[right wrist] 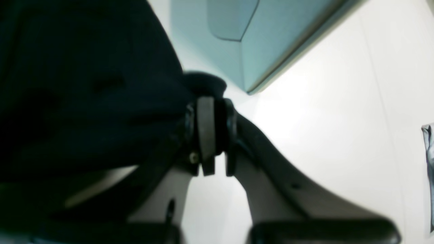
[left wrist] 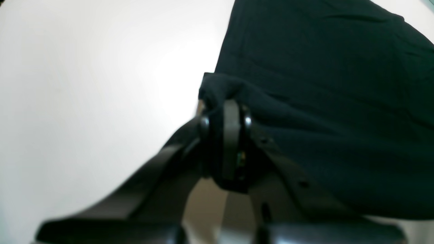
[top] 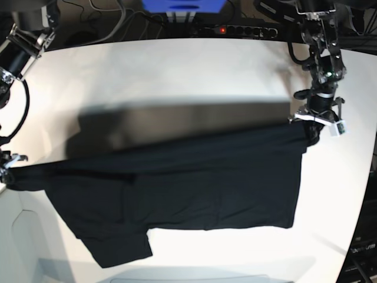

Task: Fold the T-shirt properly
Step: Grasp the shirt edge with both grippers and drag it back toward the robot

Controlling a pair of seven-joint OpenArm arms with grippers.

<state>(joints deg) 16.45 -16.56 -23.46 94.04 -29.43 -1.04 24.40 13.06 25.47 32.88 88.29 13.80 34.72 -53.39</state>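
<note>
The black T-shirt (top: 177, 177) hangs stretched between both grippers above the white table (top: 177, 76), its lower part draping onto the table toward the front. No print or tag shows. My left gripper (top: 310, 131), at the right of the base view, is shut on one top corner of the T-shirt (left wrist: 305, 84); in the left wrist view the gripper (left wrist: 225, 108) has cloth bunched between its fingers. My right gripper (top: 7, 174), at the left edge of the base view, is shut on the other corner; the right wrist view shows the gripper (right wrist: 210, 101) pinching the cloth (right wrist: 84, 84).
The T-shirt casts a wide shadow (top: 177, 124) on the table behind it. Cables and a power strip (top: 235, 28) lie beyond the far edge. A pale blue-green surface (right wrist: 254, 40) lies below the right gripper. A grey item (right wrist: 429, 162) shows at the right wrist view's edge.
</note>
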